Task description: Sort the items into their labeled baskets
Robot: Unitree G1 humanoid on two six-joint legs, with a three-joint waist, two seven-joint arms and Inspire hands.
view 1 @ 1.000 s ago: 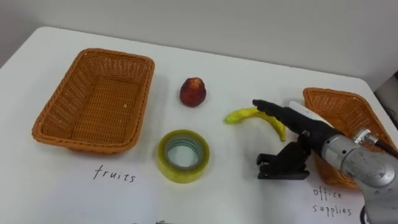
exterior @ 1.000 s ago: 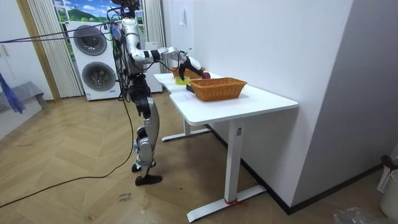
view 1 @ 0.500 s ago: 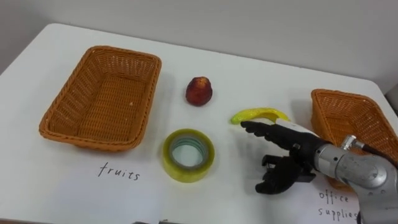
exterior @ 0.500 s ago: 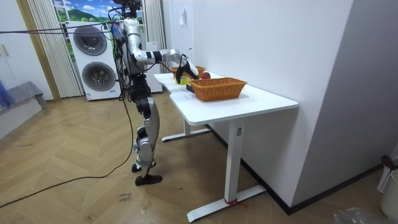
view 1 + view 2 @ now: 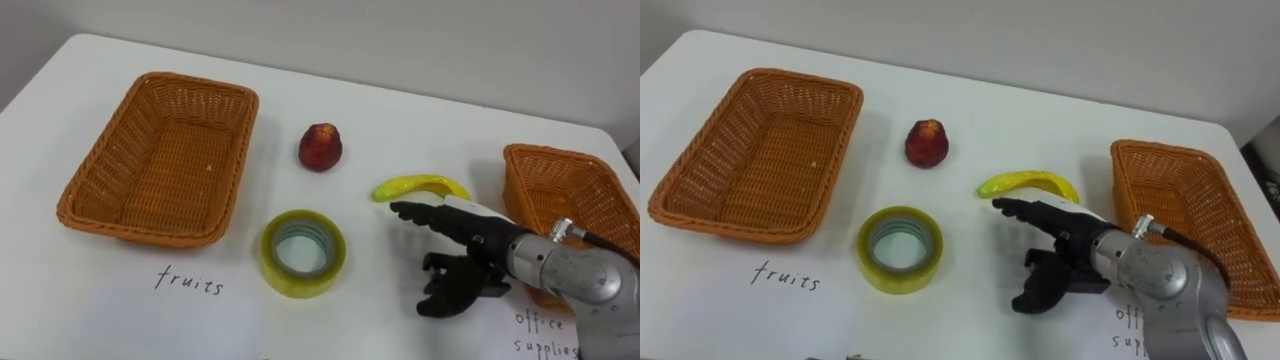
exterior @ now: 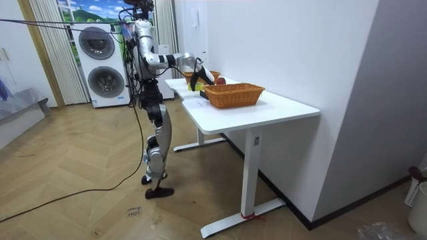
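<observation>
A yellow banana (image 5: 415,186) (image 5: 1025,183) lies on the white table right of centre. My right hand (image 5: 455,250) (image 5: 1060,245) hovers just in front of it, open, fingers stretched toward the left and thumb hanging down, holding nothing. A red apple (image 5: 320,147) (image 5: 926,142) sits behind the middle. A roll of yellow tape (image 5: 302,252) (image 5: 900,249) lies flat near the front. The left wicker basket (image 5: 110,210) (image 5: 700,215) above the word "fruits" is empty. The right wicker basket (image 5: 530,160) (image 5: 1140,155) stands at the table's right edge.
In the room view I stand at the white desk's (image 6: 267,110) far end, facing it, right arm out over the top. Washing machines (image 6: 100,67) stand behind me. Handwritten labels mark the table in front of each basket.
My right hand drew back from the right basket to the left, then settled slightly lower in front of the banana. The banana, earlier partly covered, is still partly hidden.
</observation>
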